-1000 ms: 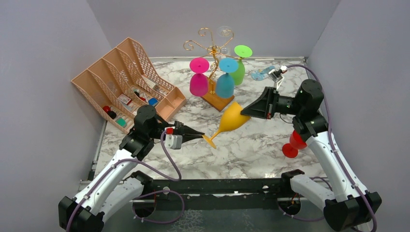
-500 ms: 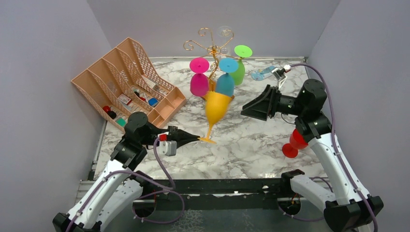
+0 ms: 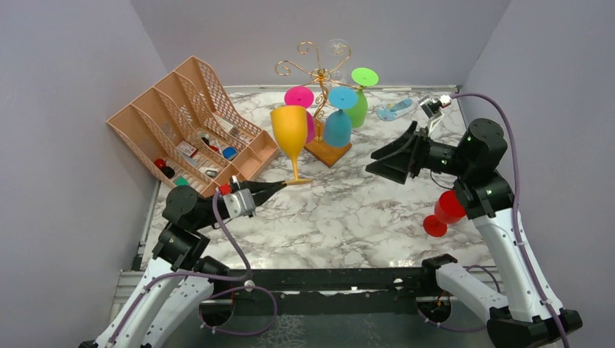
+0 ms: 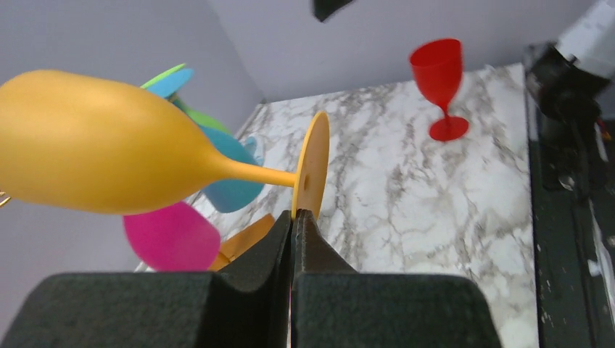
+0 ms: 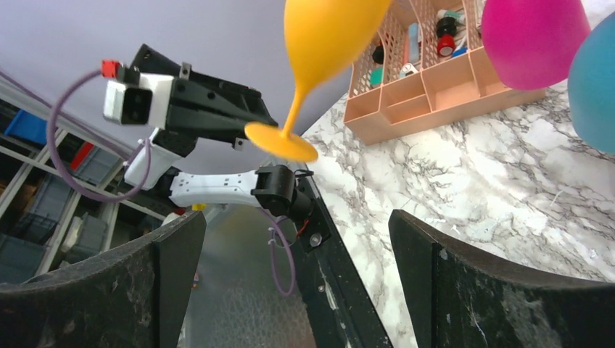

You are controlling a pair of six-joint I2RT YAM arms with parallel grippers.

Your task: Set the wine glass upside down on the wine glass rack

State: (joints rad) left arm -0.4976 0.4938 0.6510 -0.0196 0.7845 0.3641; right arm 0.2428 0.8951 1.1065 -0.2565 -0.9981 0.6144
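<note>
Pinching foot of upright yellow wine glass (image 3: 289, 129): left jaws | right jaws spread wide

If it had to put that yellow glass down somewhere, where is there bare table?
The widest bare marble is the middle of the table, between the left claw holding the yellow glass, the wine glass rack and the red glass. It is crowded at the back, where coloured glasses hang on the rack, and at the left by the peach organiser.
</note>
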